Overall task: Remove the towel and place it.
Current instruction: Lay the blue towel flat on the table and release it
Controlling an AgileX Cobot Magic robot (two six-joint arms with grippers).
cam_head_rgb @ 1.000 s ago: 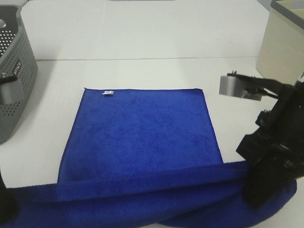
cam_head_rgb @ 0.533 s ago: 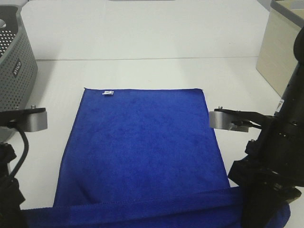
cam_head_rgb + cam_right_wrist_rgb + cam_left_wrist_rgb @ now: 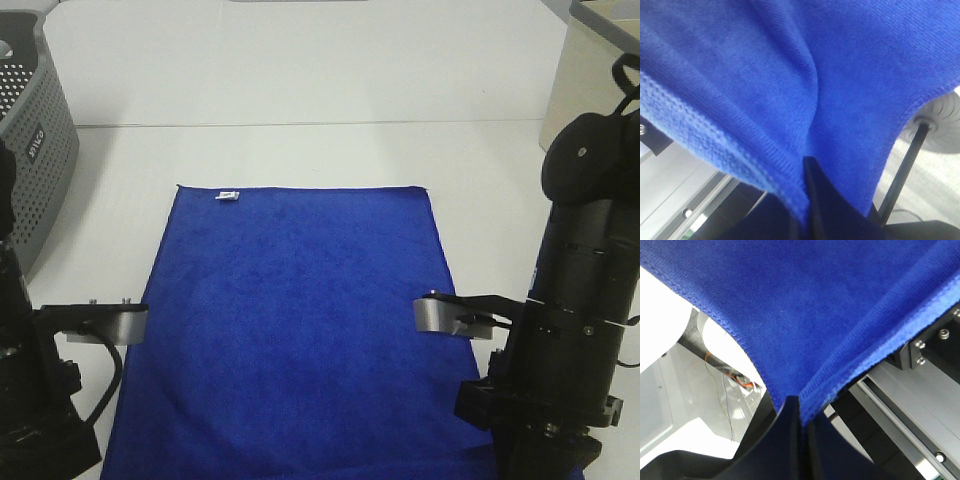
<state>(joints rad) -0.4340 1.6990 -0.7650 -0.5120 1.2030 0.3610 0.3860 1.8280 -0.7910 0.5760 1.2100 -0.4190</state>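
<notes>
Most of the royal-blue towel [image 3: 300, 320] lies spread flat on the white table, its small white tag [image 3: 227, 195] at the far left corner. Its near edge runs off the bottom of the exterior view. My left gripper [image 3: 802, 410] is shut on the towel's near left corner [image 3: 805, 315]. My right gripper [image 3: 805, 170] is shut on the near right corner [image 3: 790, 75]. In the exterior view only the arm bodies show, the left [image 3: 40, 400] and the right [image 3: 570, 350]; the fingertips are below the frame.
A grey perforated basket [image 3: 35, 150] stands at the far left. A beige box [image 3: 595, 100] stands at the far right. A seam crosses the table behind the towel.
Both arms have moved down, lowering the towel's raised near part toward the table. The fold that lay across the front has gone, but the towel's near edge is still held up off the table.
</notes>
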